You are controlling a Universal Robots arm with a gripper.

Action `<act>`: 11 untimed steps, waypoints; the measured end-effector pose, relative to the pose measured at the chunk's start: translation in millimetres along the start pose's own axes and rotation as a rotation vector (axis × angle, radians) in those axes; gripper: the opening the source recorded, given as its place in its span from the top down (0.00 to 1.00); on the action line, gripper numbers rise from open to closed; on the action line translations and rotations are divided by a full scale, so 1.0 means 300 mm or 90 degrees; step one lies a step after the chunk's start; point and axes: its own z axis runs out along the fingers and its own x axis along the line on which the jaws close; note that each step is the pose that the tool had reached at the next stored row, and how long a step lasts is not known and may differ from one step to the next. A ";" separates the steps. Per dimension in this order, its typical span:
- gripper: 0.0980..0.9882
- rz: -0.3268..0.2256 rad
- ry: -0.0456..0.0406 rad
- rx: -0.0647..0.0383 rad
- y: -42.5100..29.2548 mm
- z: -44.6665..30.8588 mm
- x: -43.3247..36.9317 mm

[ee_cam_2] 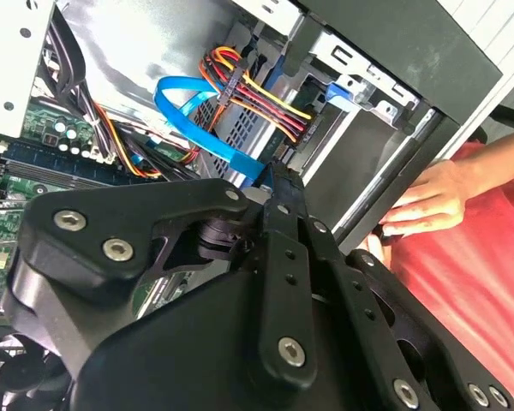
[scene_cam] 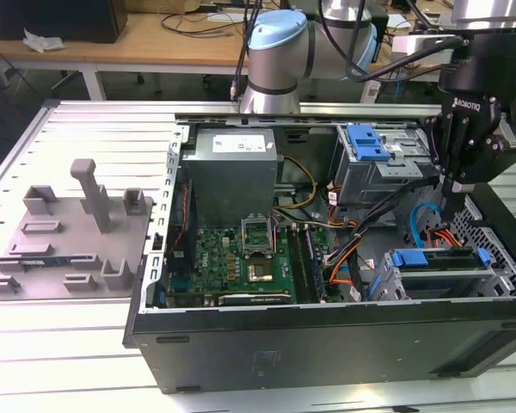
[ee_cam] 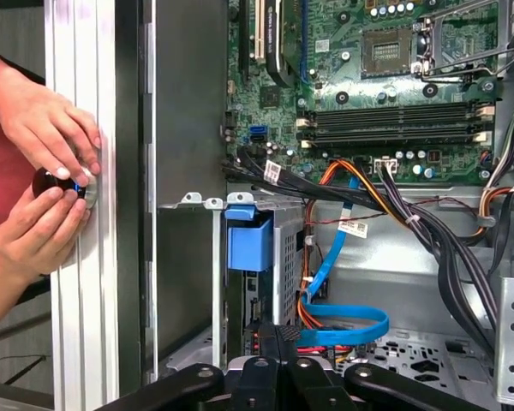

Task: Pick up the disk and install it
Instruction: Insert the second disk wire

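Exterior view, from its left:
- One grey plastic fixture tray (scene_cam: 69, 232) with upright pegs lies on the slatted metal table (scene_cam: 60, 344), apart from the case.
- One black open computer case (scene_cam: 327, 344) lies on its side and holds one green motherboard (scene_cam: 241, 258) and one grey power supply box (scene_cam: 232, 168).
- Further right there are two grey metal drive cages. The upper cage (scene_cam: 387, 168) carries one blue plastic latch (scene_cam: 367, 142).
- In the lower cage (scene_cam: 499, 275), at the case's near right corner, sits the disk (scene_cam: 430, 258), a flat drive with blue rails and a blue handle. Its handle end (ee_cam: 248, 240) sticks out at the cage's rim.
- One black gripper (scene_cam: 454, 202) hangs above the case floor between the two cages, near the disk and not touching it. Its fingers (ee_cam_2: 278, 184) are pressed together with nothing between them.
- A blue ribbon cable (ee_cam: 343, 325) and orange-red wires (ee_cam_2: 257, 94) crowd the gap under the fingertips.

First wrist view: two hands (ee_cam: 47, 120) (ee_cam: 38, 231) hold one dark round knob (ee_cam: 56, 182) at the table edge, outside the case wall.
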 end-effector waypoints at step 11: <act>0.84 0.000 0.0000 0.000 0.000 0.003 -0.001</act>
